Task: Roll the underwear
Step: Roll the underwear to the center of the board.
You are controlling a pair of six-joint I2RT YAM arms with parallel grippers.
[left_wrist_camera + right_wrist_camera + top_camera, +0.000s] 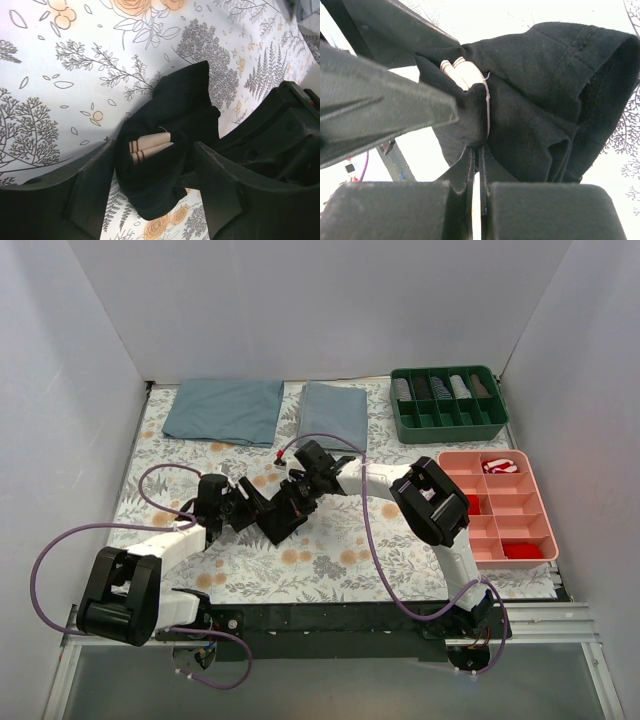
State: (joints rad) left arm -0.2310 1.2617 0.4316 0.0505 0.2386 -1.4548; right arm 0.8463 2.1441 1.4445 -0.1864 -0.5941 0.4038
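We see the underwear (283, 520) as a black bundle, its tan waistband (150, 145) rolled inside, lying around the middle of the floral cloth (330, 570). Our right gripper (476, 185) is clamped on a fold of it. Our left gripper (155, 152) straddles the bundle, fingers (90, 190) touching it; we cannot tell whether they squeeze. A pink tray (520, 510) sits at the right edge.

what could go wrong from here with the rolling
The right gripper pinches only a thin fold of the underwear, which may slip out. The roll looks loose, its waistband coiled but black fabric hanging free, so it may unravel on release. Both grippers crowd together; the left gripper could bump the right.
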